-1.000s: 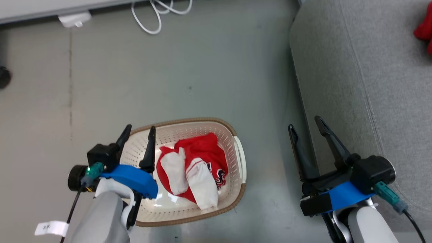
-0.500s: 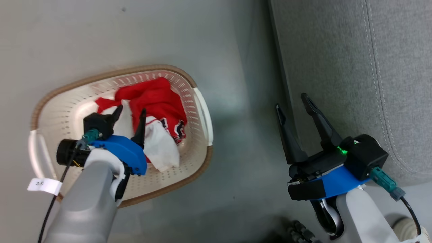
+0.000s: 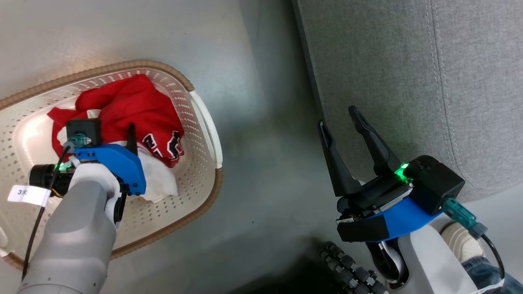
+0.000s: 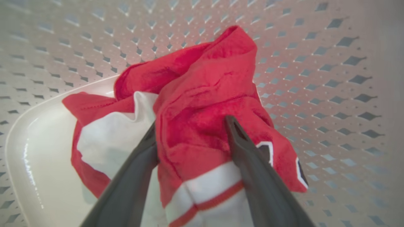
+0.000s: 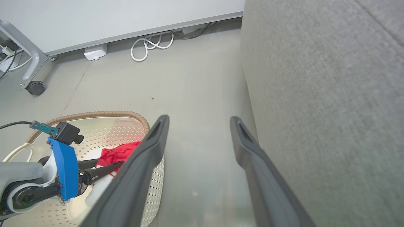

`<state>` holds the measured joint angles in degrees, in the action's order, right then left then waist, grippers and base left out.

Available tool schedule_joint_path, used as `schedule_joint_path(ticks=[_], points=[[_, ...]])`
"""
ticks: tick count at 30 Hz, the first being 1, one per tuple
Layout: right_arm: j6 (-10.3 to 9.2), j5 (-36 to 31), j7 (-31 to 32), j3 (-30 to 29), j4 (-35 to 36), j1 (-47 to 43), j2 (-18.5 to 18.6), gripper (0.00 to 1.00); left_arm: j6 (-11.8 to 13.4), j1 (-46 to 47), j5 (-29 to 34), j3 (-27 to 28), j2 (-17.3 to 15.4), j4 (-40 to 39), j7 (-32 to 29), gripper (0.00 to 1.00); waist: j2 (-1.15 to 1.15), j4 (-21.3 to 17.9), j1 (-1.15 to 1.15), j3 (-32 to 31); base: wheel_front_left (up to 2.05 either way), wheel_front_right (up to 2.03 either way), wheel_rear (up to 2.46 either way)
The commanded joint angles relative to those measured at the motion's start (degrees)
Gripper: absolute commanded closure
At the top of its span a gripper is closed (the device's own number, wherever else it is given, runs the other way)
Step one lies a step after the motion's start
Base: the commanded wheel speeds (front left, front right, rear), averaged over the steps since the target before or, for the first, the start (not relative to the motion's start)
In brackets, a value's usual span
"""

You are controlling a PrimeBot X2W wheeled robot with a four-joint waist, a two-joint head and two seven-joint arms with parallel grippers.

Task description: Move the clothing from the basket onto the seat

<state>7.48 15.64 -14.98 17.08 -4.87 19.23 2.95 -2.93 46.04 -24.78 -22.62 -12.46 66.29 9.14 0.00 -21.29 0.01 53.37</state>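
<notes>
The clothing (image 3: 126, 104), red jersey fabric with white parts and black-and-white lettering, lies bunched in the cream basket (image 3: 206, 122) on the floor at the left. My left gripper (image 3: 114, 132) reaches down into the basket. Seen from the left wrist, this left gripper (image 4: 191, 123) is open, its fingers straddling a raised fold of the clothing (image 4: 205, 78) against the basket wall (image 4: 315, 63). My right gripper (image 3: 338, 116) hangs open and empty over the floor, beside the front edge of the grey seat (image 3: 408, 81). The right wrist view shows the right gripper (image 5: 199, 119), the seat (image 5: 331, 94) and the basket (image 5: 94, 114).
A person's shoe (image 3: 457, 241) and a black ribbed hose (image 3: 351, 269) sit by my right arm. Along the far wall lie a coiled white cable (image 5: 151, 47), a white adapter (image 5: 94, 52) and a caster wheel (image 5: 34, 88).
The head camera has shifted, so the basket now sits further left. My left gripper has dropped into the basket and onto the clothing. Both grippers remain open.
</notes>
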Motion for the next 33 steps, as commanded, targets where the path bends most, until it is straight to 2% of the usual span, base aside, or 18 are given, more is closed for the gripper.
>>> schedule_joint_path(ticks=[1,5,6,7,23,28,33], points=[[0.03,0.19,-0.28,0.16,0.23,0.69,-0.11,0.00,0.35,1.00,-0.47,0.34,-0.32,0.37,-0.25,0.00,0.00,-0.40,-0.01,0.30,0.00,0.00,0.00],[0.03,0.98,-0.29,0.57,0.33,0.66,-0.11,0.00,1.05,1.92,-1.09,0.42,0.09,3.14,-3.90,0.00,0.00,-0.98,-0.01,0.41,0.00,0.00,0.00],[0.03,1.11,-0.29,0.64,0.26,0.69,-0.11,0.00,1.03,2.09,-1.22,0.28,0.15,3.63,-4.81,0.65,0.00,-1.02,-0.01,0.37,0.00,0.00,0.00],[0.03,1.19,-0.29,0.64,0.21,0.72,-0.11,0.00,0.75,2.31,-1.26,0.12,0.22,3.88,-5.34,1.00,0.00,-1.03,-0.01,0.32,0.00,0.00,0.00],[0.03,-0.58,-0.30,0.18,-0.57,1.27,-0.10,0.00,-1.83,2.76,-1.88,-1.74,2.33,5.05,-3.98,1.00,0.00,1.55,-0.01,-1.84,0.00,0.00,0.00],[0.03,-1.63,-0.29,0.00,-1.39,1.43,-0.10,0.00,-2.70,1.42,-1.97,-2.70,3.98,5.36,-3.01,1.00,0.00,3.65,-0.01,-5.47,0.00,0.00,0.00],[0.03,-3.09,-0.26,-0.71,-2.67,0.91,-0.08,0.00,-3.75,-0.95,-2.66,-3.57,6.23,5.51,-1.35,1.00,0.00,6.56,-0.01,-12.00,0.00,0.00,0.00]])
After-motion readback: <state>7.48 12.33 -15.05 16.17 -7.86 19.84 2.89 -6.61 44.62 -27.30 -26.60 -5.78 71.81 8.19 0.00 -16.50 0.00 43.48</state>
